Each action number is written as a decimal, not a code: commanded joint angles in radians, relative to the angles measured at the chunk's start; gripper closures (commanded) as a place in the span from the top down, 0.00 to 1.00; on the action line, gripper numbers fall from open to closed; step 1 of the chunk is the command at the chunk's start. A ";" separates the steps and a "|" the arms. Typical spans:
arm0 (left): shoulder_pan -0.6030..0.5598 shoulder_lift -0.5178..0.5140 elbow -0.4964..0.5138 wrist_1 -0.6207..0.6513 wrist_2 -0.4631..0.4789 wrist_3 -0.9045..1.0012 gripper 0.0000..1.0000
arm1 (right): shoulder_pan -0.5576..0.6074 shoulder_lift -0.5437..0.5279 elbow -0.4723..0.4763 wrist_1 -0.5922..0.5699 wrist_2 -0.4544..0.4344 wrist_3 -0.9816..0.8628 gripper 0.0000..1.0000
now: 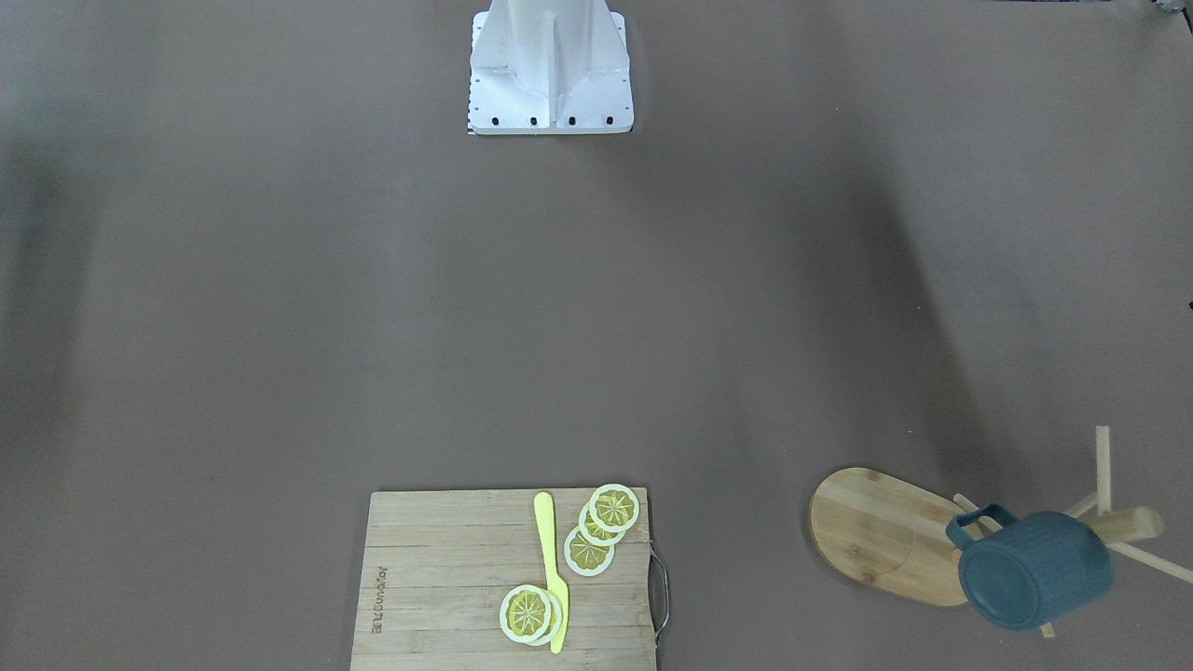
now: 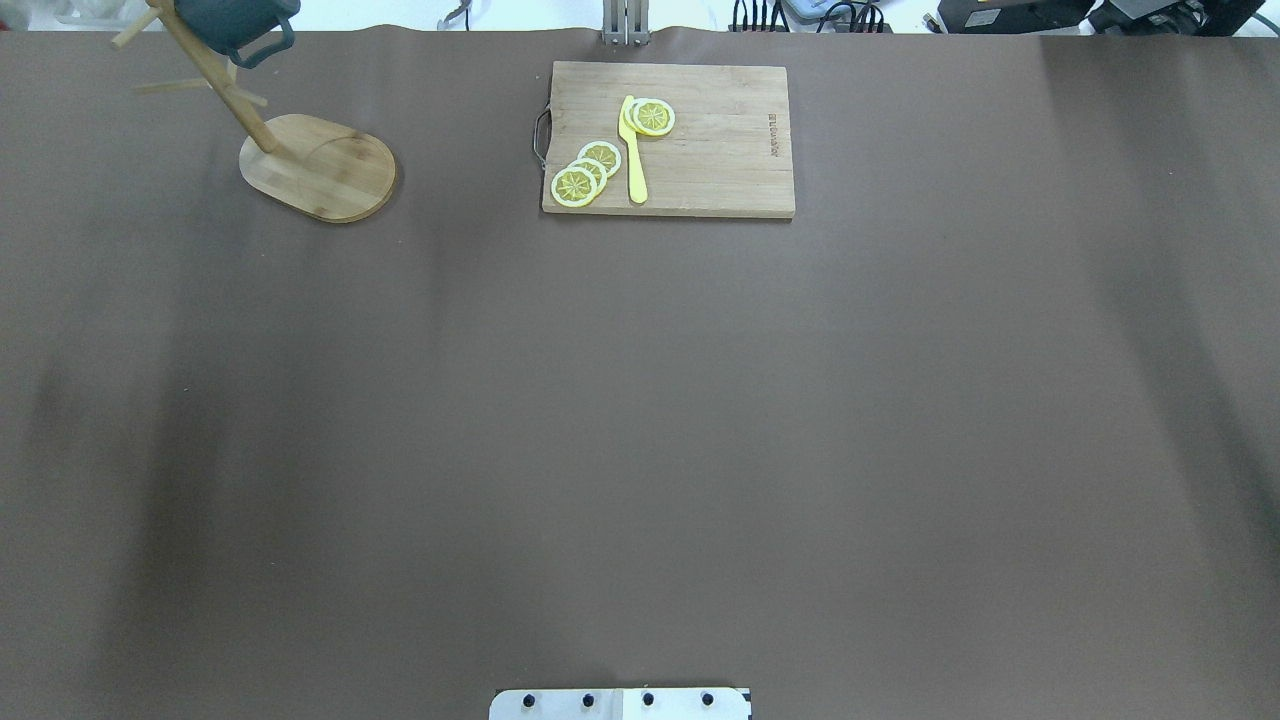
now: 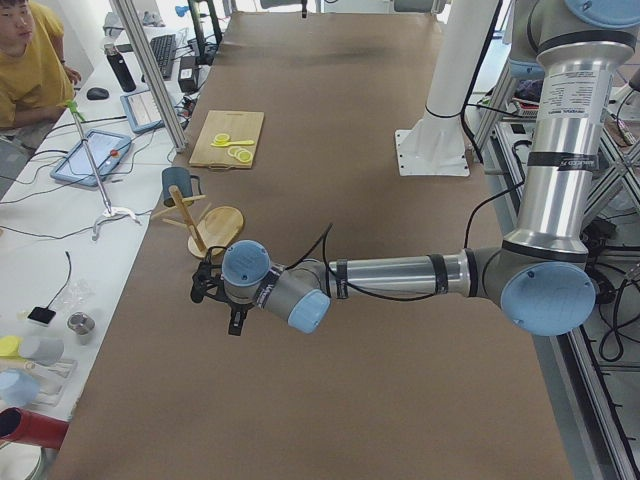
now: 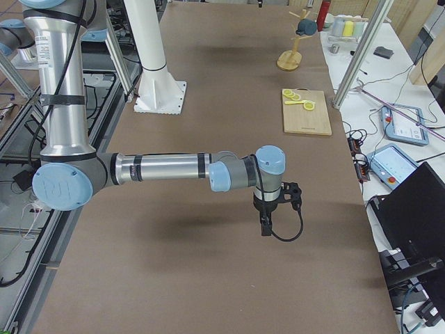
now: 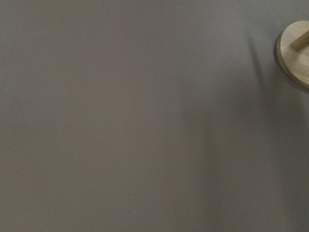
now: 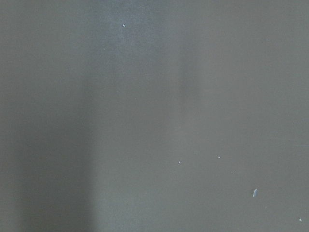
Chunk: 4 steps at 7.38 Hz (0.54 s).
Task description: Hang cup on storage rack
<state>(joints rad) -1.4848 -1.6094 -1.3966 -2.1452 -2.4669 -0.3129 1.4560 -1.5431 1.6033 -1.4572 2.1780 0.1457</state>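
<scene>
arm tubes (image 3: pixel 390 275): silver
joint caps (image 3: pixel 546 298): light blue, round
cable (image 4: pixel 286 239): thin, black
left hand (image 3: pixel 234 324): black
right hand (image 4: pixel 264 228): black
pedestal (image 1: pixel 550 65): white, black screws (image 1: pixel 533 121)

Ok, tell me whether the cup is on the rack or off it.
On. The cup hangs high among the pegs of the storage rack, well above its oval base.

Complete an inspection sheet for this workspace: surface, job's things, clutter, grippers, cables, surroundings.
Surface: brown table mat, lying flat.
Job's things: cup hangs on a peg of the storage rack.
Clutter: cutting board carrying lemon slices and a yellow knife.
Grippers: left gripper and right gripper hover over the mat, apart from the cup; open or shut cannot be told.
Cables: black cable looped at the right wrist.
Surroundings: person in yellow shirt at the side bench.
</scene>
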 commanded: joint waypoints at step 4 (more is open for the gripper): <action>0.017 0.049 -0.047 0.033 0.011 0.008 0.99 | 0.003 -0.003 -0.011 0.000 0.002 -0.024 1.00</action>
<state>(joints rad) -1.4824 -1.5677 -1.4335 -2.1250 -2.4600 -0.3056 1.4589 -1.5448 1.5936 -1.4567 2.1786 0.1272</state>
